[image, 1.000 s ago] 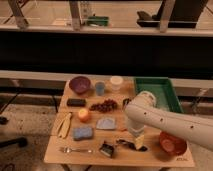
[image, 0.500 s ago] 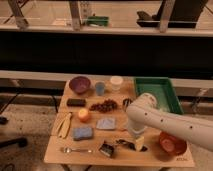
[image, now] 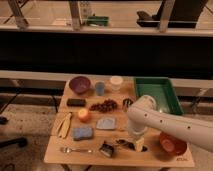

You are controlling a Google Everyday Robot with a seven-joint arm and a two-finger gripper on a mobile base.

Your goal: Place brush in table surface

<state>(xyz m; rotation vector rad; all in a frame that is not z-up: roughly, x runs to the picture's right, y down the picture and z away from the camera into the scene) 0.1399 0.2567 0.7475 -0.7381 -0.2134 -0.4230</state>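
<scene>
The brush (image: 107,148) lies near the front edge of the light-brown table surface (image: 120,156). Its squarish dark head points left and its slim black handle runs right toward my gripper (image: 137,144). My gripper is low over the table at the handle's right end. I cannot tell whether it touches the handle. My white arm (image: 165,122) comes in from the right and hides part of the table behind it.
A silver fork (image: 75,149) lies left of the brush. Behind are a blue sponge (image: 82,132), grey cloth (image: 106,123), orange fruit (image: 83,115), grapes (image: 104,105), purple bowl (image: 80,84) and blue cup (image: 100,88). A green tray (image: 157,92) is back right, an orange bowl (image: 172,144) front right.
My arm has shifted only slightly. The gripper stays low at the front of the table by the brush handle. The brush has not visibly moved.
</scene>
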